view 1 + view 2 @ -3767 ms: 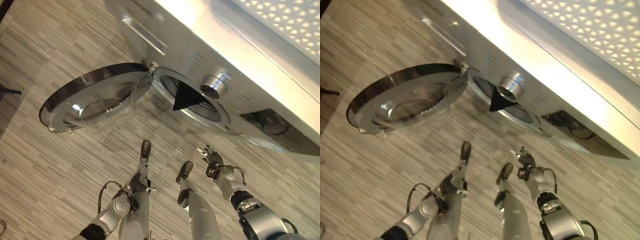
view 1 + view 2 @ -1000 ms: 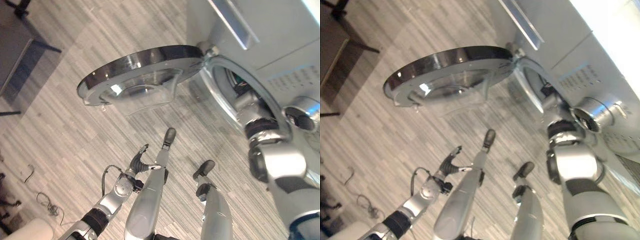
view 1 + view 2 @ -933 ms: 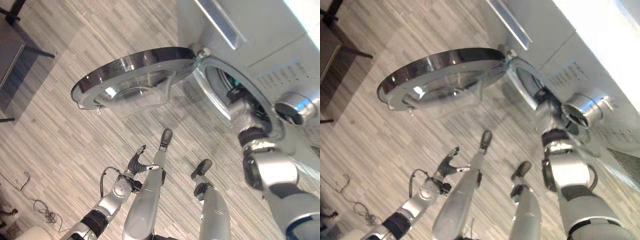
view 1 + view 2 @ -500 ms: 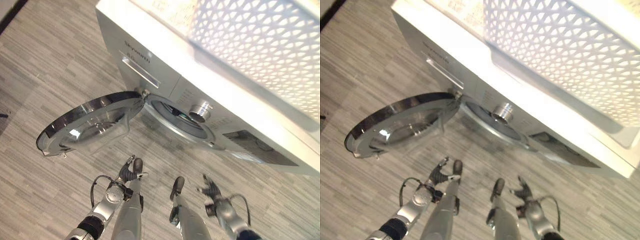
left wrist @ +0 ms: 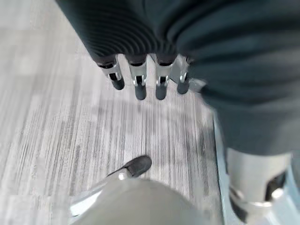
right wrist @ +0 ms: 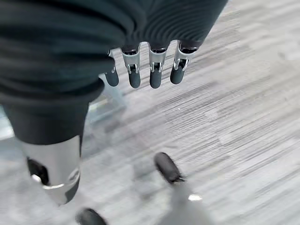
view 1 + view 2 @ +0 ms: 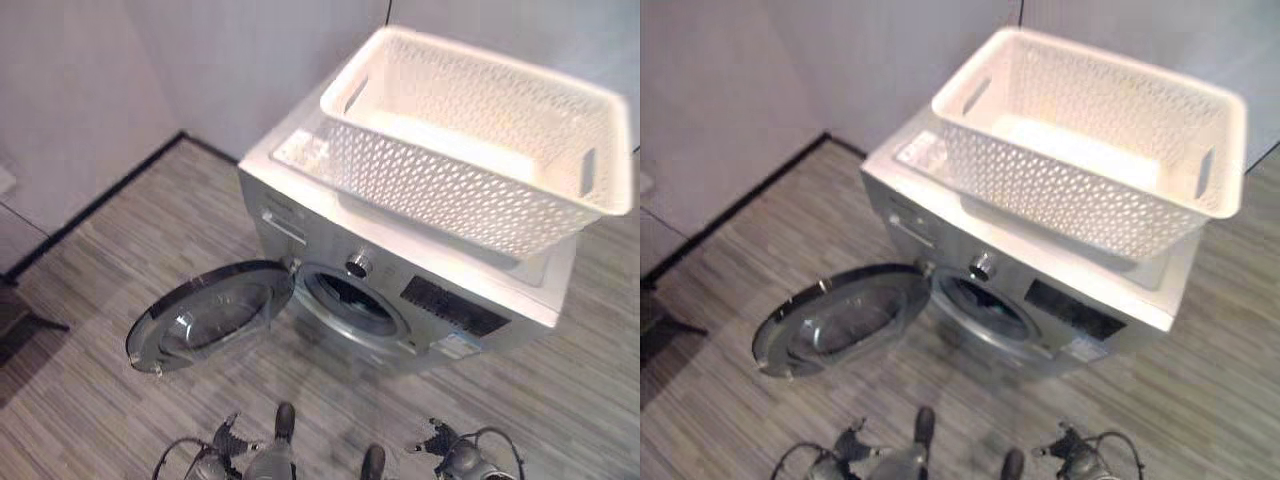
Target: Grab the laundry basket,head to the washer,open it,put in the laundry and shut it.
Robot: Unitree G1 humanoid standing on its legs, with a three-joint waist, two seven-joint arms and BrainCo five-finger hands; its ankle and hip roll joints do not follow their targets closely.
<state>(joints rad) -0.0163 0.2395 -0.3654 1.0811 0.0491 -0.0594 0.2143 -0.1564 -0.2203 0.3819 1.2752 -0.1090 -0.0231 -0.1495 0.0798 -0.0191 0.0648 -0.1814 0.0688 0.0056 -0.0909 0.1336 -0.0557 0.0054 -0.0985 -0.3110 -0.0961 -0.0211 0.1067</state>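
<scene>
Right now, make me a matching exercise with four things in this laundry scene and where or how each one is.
Things:
1. laundry basket
2. washer door
3. left hand
4. right hand

States:
A. swung open to the robot's left
B. low by the floor on the robot's right, fingers relaxed
C. sitting on top of the washer
D. low by the floor on the robot's left, fingers relaxed

Pairs: 1-C, 2-A, 3-D, 4-B

Home laundry corner, or mock-up of one. Silver front-loading washer (image 7: 400,290) stands out from plain pale wall (image 7: 230,60). Round glass door (image 7: 210,315) swung open left of washer's drum opening (image 7: 345,300). White perforated laundry basket (image 7: 470,135) sits on top of washer. Grey wood-look plank floor (image 7: 90,330) all round washer; dark skirting strip (image 7: 100,200) along wall left of it.
</scene>
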